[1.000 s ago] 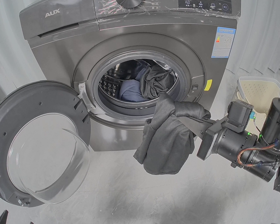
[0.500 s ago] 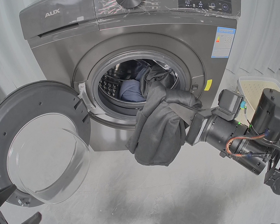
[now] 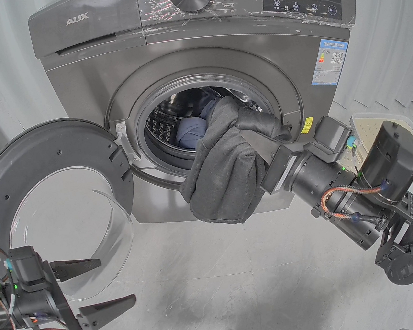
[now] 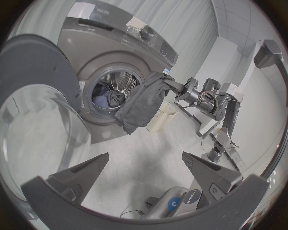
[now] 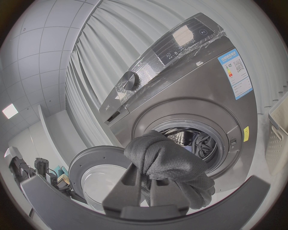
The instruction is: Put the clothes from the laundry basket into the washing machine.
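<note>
Here, right claw [image 5: 145,179] pinches limp, matte-grey garment [image 3: 223,181].

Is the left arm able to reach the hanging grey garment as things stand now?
Probably yes. The left gripper is open beside the door, and bare floor lies between it and the garment, which the right gripper holds at the drum opening.

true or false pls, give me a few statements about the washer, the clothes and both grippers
1. The washer door is open. True.
2. The right gripper holds a dark grey garment. True.
3. The left gripper is shut on a sock. False: it is open and empty.
4. The drum is empty. False: clothes lie inside it.
5. The held garment is fully inside the drum. False: most of it hangs outside the opening.
</note>
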